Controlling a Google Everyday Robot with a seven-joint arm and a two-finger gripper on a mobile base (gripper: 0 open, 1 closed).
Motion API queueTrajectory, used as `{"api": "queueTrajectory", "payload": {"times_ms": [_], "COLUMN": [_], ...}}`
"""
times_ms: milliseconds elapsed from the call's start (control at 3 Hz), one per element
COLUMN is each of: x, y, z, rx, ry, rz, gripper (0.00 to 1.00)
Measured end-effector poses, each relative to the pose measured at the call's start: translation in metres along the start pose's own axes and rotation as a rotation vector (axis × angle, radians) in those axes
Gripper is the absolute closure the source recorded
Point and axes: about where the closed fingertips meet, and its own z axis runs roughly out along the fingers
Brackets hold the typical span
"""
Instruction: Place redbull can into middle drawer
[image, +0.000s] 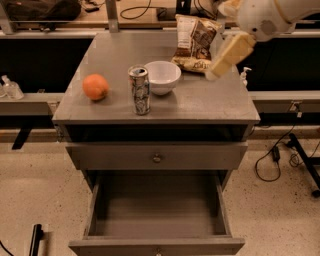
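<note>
The redbull can (140, 90) stands upright on the cabinet top near its front edge, just left of a white bowl (162, 76). The middle drawer (155, 212) is pulled out below, a wide shallow grey tray with nothing in it. My gripper (214, 72) is at the end of the cream-coloured arm that reaches in from the upper right. It hangs over the right rear of the cabinet top, well to the right of the can and apart from it.
An orange (95, 86) lies at the left of the cabinet top (210, 102). A chip bag (195, 42) lies at the back behind the bowl. A closed drawer front with a small round knob (157, 158) sits above the open drawer. Cables lie on the floor at the right.
</note>
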Motion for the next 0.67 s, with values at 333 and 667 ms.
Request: {"api": "queueTrajectory", "payload": {"times_ms": [333, 667], "x": [-0.065, -0.070], "y": [-0.020, -0.033], "z": [0.068, 0.079], "rx": [-0.104, -0.107], "ry": [-0.277, -0.333], "rz": [-0.018, -0.001], "gripper": [0.00, 0.00]}}
